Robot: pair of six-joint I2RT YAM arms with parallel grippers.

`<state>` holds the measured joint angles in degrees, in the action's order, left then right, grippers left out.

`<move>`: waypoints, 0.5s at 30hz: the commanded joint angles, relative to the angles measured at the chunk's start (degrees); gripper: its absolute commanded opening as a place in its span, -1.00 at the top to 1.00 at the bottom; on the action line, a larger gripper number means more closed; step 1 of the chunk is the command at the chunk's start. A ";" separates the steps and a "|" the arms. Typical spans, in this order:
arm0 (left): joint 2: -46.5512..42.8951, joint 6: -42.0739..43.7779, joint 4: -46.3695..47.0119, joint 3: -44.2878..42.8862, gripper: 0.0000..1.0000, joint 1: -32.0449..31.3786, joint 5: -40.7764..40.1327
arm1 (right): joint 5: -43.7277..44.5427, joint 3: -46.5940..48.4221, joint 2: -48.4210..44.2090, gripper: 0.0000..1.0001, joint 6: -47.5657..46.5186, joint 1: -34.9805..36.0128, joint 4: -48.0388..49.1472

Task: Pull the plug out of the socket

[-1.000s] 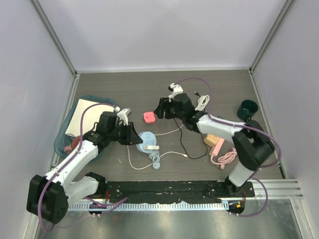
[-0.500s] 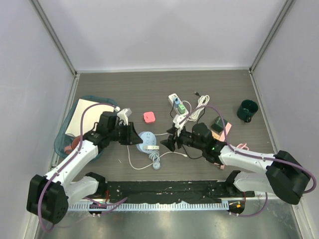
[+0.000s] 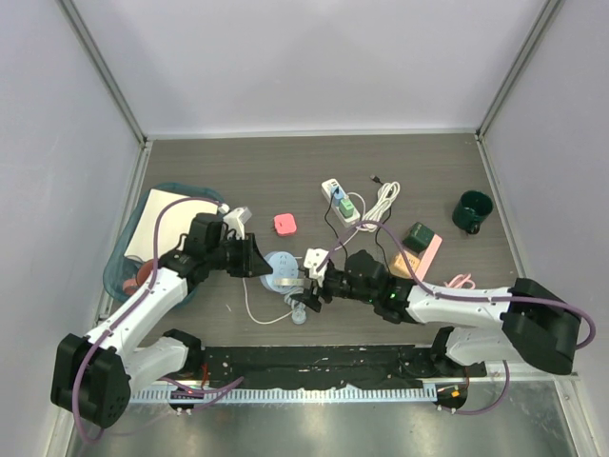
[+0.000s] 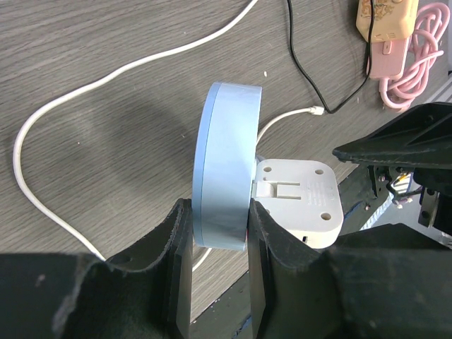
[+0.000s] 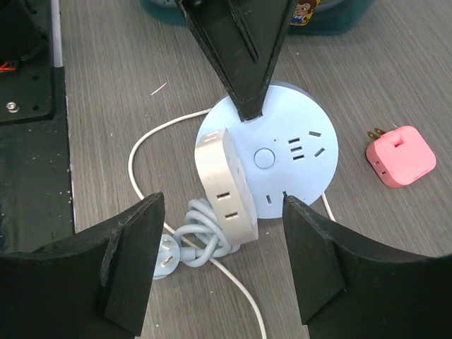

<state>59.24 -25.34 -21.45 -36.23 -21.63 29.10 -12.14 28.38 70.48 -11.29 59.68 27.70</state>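
Left end effector (image 4: 217, 226) clamped on socket (image 4: 226, 162) rim; right end effector (image 5: 222, 208) spread, plug (image 5: 227, 185) dead ahead, long axis across closing line.

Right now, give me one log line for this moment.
left gripper: shut on socket | right gripper: open, facing plug | plug: seated in socket

Grey wood-grain table (image 3: 238, 171) (white walls (image 3: 304, 57) around)
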 commanded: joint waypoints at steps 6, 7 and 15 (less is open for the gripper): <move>0.43 1.00 -1.05 -0.86 1.00 -1.14 1.22 | 6.08 5.81 4.75 -0.34 -6.37 3.94 1.12; 0.43 0.91 -1.13 -0.86 1.00 -1.22 1.13 | 6.43 5.81 5.71 -0.33 -6.99 4.74 1.04; -0.09 1.08 -0.87 -0.60 1.00 -1.66 0.34 | 11.87 5.10 7.39 0.12 -8.57 8.08 1.56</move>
<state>59.27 -25.32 -21.21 -36.23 -22.22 28.62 -3.62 32.36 78.04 -18.13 67.09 27.20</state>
